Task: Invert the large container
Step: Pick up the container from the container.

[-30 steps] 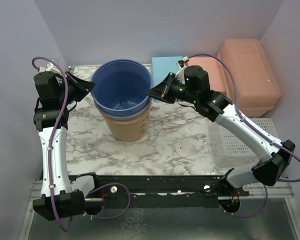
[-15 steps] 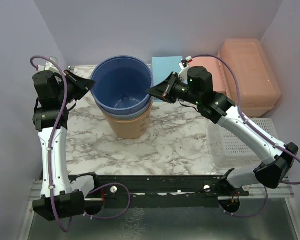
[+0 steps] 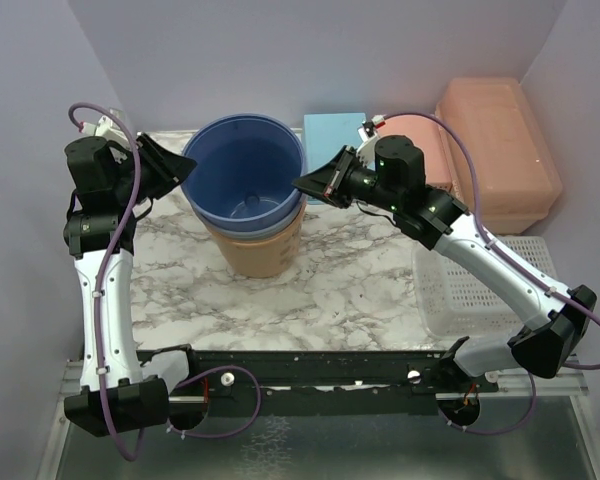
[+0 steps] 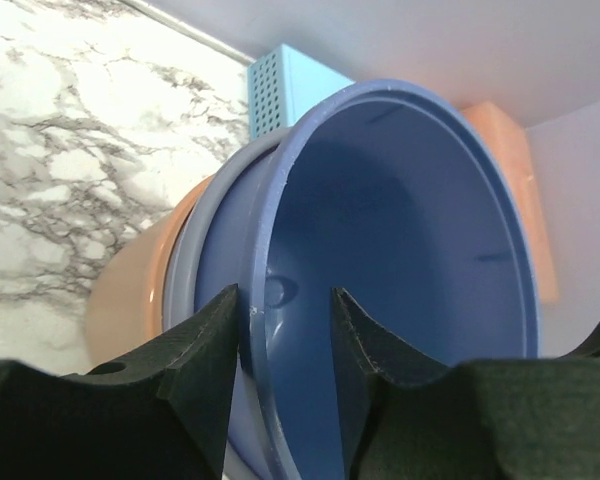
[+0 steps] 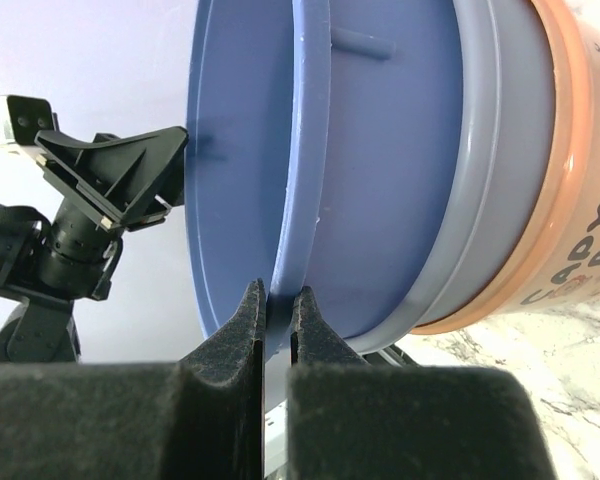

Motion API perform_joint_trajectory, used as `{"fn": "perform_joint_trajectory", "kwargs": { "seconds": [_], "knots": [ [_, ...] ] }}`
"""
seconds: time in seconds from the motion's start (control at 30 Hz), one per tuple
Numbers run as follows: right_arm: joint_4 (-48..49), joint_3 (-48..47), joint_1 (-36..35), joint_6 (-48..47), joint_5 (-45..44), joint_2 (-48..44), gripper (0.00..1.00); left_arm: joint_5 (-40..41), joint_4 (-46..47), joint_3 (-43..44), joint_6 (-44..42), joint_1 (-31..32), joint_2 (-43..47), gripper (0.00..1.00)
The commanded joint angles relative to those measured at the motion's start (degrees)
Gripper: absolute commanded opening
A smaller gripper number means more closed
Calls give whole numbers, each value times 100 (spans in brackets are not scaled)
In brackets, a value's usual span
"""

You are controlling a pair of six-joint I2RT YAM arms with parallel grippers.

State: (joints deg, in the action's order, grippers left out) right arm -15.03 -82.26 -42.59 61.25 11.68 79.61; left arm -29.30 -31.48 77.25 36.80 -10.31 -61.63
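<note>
A peach-orange lidded box stands at the back right corner, and neither gripper touches it. The large container, a blue bucket [image 3: 245, 175], sits nested in a grey bucket [image 5: 490, 170] and an orange bucket [image 3: 255, 255] at the table's middle back. My right gripper [image 3: 302, 185] is shut on the blue bucket's right rim [image 5: 298, 200], with the rim pinched between its pads. My left gripper [image 3: 180, 172] is open. Its jaws straddle the blue bucket's left rim [image 4: 255, 330], one finger outside and one inside, with a gap on the inner side.
A light blue perforated box [image 3: 330, 140] stands behind the buckets. A pink container [image 3: 420, 140] lies beside the peach box. A white perforated basket [image 3: 480, 290] rests at the right, under my right arm. Walls close in at the left, back and right.
My left gripper has opened off the blue bucket's rim and its wrist has risen slightly. The right gripper closed on the rim and stays shut. The bucket stack has hardly moved.
</note>
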Motion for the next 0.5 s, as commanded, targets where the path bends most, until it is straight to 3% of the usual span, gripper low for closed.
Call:
{"fn": "perform_joint_trajectory", "kwargs": {
  "seconds": [0.0, 0.47],
  "knots": [
    [893, -25, -103, -76, 219, -291, 1, -5, -885, 507, -1044, 91, -152, 42],
    [910, 4, -92, 9, 54, -340, 1, 689, -1734, 845, -1864, 92, -458, 64]
  ]
}}
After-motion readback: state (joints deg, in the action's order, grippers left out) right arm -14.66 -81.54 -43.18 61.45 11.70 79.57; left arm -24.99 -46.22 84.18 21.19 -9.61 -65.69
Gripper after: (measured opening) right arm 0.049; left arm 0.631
